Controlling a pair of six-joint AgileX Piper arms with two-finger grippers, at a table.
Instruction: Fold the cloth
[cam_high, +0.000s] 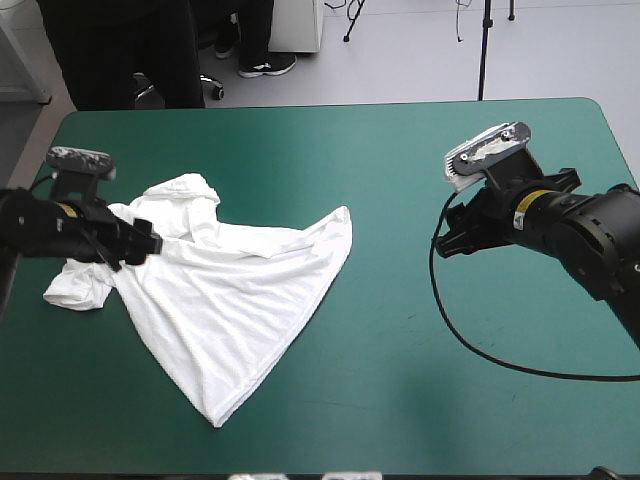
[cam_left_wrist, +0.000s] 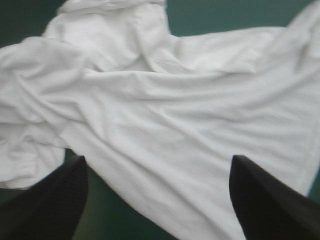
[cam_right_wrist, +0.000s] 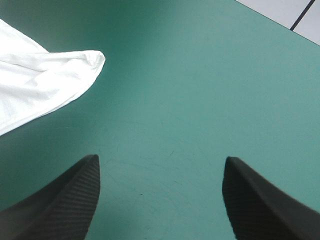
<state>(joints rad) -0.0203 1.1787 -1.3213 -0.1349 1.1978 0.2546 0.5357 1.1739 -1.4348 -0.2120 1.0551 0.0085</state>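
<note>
High view, T-shirt (cam_high: 230, 290): white, creased, loosely spread on the left half of the teal-green surface (cam_high: 400, 390).
High view, left hand (cam_high: 145, 243): at the T-shirt's left edge, over the cloth.
High view, right hand (cam_high: 448, 240): over bare surface, well apart from the T-shirt.
Left wrist view: fingers (cam_left_wrist: 45, 205) stand wide apart, the wrinkled T-shirt ahead and between them.
Right wrist view: fingers (cam_right_wrist: 55, 200) stand wide apart over bare surface; a T-shirt corner lies ahead, off to one side.

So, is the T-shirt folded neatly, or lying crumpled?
Not folded. The T-shirt lies loosely spread and creased on the teal-green cover, in an uneven shape with one part bunched beside the left end effector.
</note>
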